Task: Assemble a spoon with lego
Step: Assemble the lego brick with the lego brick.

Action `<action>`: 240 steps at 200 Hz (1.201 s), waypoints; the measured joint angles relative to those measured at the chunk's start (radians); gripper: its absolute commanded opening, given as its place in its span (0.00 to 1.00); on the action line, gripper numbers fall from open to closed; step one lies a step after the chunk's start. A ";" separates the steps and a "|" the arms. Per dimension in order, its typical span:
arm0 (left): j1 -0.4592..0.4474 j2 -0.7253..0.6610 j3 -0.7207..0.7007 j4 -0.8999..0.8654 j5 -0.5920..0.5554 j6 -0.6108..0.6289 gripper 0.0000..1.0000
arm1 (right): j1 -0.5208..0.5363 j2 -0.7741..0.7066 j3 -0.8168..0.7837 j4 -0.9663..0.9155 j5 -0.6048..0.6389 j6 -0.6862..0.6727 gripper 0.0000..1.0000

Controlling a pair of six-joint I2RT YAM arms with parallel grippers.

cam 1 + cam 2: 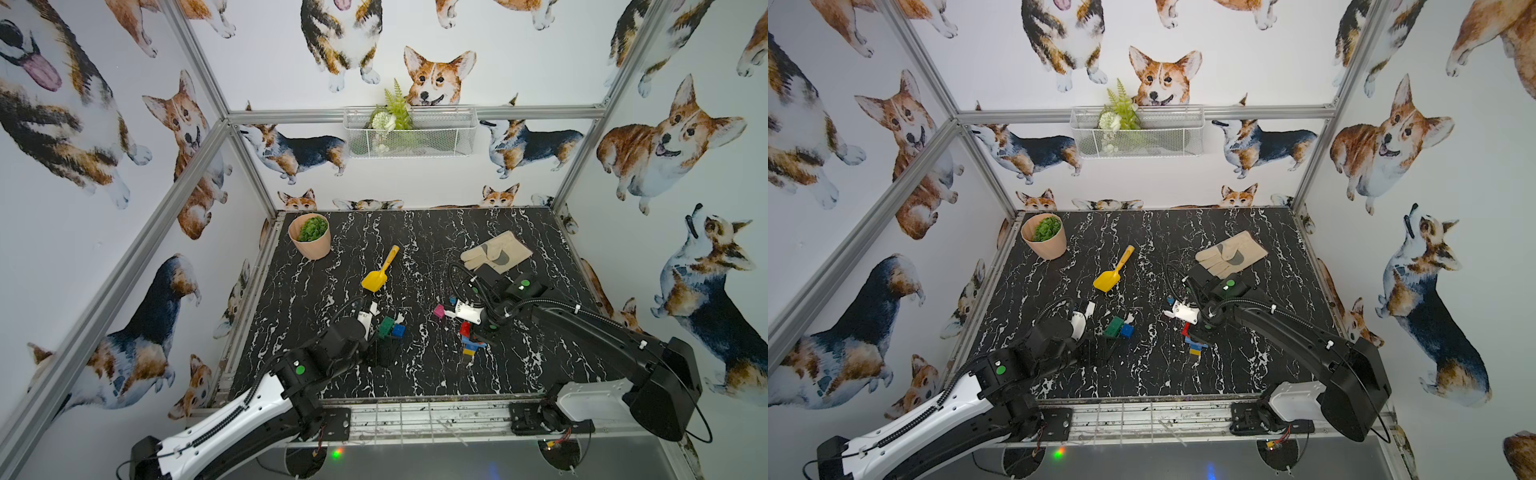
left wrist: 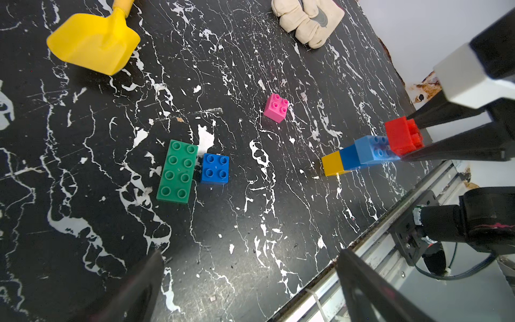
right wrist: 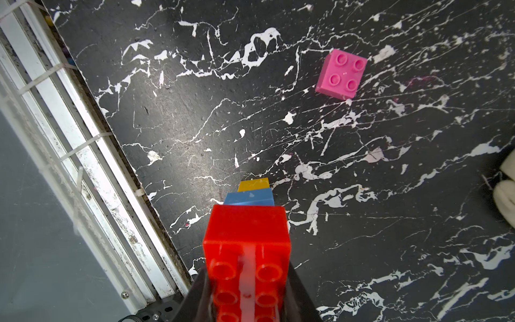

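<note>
Hovering the left gripper (image 2: 250, 251) with jaws spread wide and nothing between them, over the green brick (image 2: 177, 171) and the dark blue brick (image 2: 215, 169), green just at blue's 9 o'clock. Noting the pink brick (image 1: 439, 311) loose in a top view, at about 10 o'clock from the red brick (image 1: 464, 328). Clamping the right gripper (image 2: 407, 139) tight on that red brick, pressed against the light-blue end of the half-built spoon (image 1: 471, 345), stem running toward 6 o'clock and ending in yellow, at roughly 5 o'clock from the middle of the table (image 1: 415, 374).

Judging the step: starting the wide end by seating red on the stem. Next, probably calling for a firm, square push to lock the studs, then fetching green, dark blue and pink.

Showing all three loose bricks and the stem side-on in the left wrist view. Showing only red close up, a foreshortened stem and pink in the right wrist view, without green or dark blue. Not settling, anywhere, contact between yellow tip and table.
</note>
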 measured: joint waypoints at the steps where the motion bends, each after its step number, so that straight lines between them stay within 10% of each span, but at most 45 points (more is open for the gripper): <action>1: 0.000 0.000 0.000 0.000 0.000 0.000 1.00 | 0.000 0.000 0.000 0.000 0.000 0.000 0.00; 240: 0.000 -0.048 -0.022 -0.019 -0.011 0.000 1.00 | 0.000 0.014 -0.010 0.031 0.023 -0.027 0.00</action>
